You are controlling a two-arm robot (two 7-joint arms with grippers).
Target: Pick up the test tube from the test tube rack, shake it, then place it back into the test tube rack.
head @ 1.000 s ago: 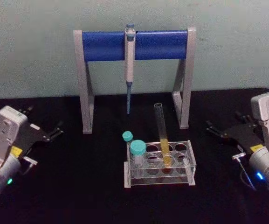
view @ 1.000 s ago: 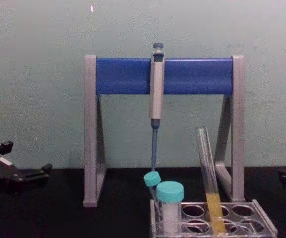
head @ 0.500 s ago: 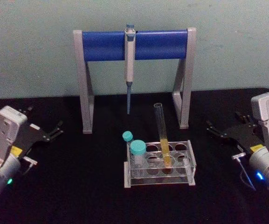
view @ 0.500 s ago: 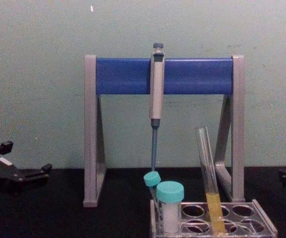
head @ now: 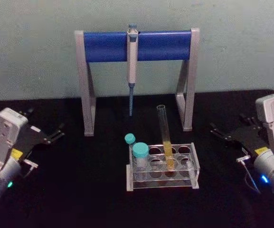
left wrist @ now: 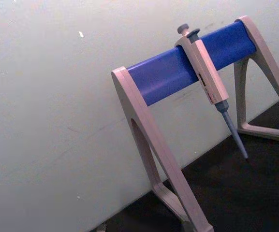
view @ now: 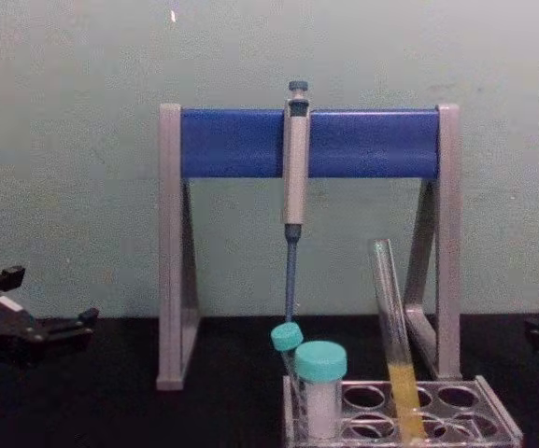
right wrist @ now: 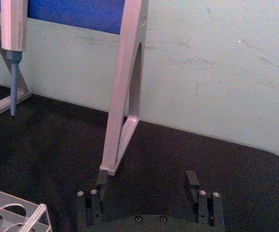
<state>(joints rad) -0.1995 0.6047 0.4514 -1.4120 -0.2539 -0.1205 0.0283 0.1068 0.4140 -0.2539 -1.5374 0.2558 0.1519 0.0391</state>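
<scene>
The test tube (head: 164,133) stands leaning in a back-row hole of the clear test tube rack (head: 195,167) at the table's middle, with yellow-orange liquid in its lower part. The chest view shows the test tube (view: 388,308) rising from the rack (view: 498,417) at lower right. My left gripper (head: 45,123) rests open at the far left, well away from the rack; its black fingers (view: 75,322) show in the chest view. At the far right my right gripper (head: 229,125) also sits open, and its wrist view shows the gripper (right wrist: 147,180) with nothing between its fingers.
Two teal-capped vials (head: 139,153) stand in the rack's left end. Behind the rack a grey-and-blue pipette stand (head: 108,46) holds a hanging pipette (head: 132,61). Black tabletop (head: 80,190) lies open on both sides of the rack.
</scene>
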